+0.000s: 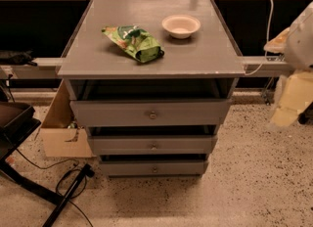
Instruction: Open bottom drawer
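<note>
Low in the centre of the frame, beneath the middle drawer (122, 145), sits the bottom drawer (127, 167), its flat grey front set back from the one above. Your only hold is the small round knob (154, 170) at its middle. It is hard metal and probably slippery, so pinch it squarely. The drawer looks rigid and should slide straight out. Your gripper (292, 99) hangs at the right edge, well apart from it; it is open.
</note>
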Available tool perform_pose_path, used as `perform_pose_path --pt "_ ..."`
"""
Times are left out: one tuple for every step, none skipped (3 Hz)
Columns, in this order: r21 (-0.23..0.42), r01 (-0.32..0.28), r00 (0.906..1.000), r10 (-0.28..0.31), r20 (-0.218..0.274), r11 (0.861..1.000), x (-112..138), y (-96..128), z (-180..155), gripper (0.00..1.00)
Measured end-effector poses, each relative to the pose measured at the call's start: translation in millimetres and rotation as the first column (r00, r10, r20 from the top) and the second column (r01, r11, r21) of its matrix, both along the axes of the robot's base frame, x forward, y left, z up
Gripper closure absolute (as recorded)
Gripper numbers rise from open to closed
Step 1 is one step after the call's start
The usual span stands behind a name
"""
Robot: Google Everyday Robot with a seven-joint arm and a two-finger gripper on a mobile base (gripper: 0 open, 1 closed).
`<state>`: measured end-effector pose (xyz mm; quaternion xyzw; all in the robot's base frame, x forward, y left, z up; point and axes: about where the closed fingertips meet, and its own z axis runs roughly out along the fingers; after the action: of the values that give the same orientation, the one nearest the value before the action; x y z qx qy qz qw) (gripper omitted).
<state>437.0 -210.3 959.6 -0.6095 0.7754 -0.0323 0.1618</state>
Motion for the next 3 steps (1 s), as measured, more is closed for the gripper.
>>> perform_pose_path --pt "0.023 -0.049 0.9988 0.049 -0.006 0.999 -2.7 10.8 -57.9 0.00" --pt "0.006 -0.097 0.9951 0.098 -0.017 0.995 -1.6 17.5 -128.6 0.00" --pt "-0.022 -0.131 0.9893 0.129 -0.067 0.991 2.8 19.5 -229.7 0.00"
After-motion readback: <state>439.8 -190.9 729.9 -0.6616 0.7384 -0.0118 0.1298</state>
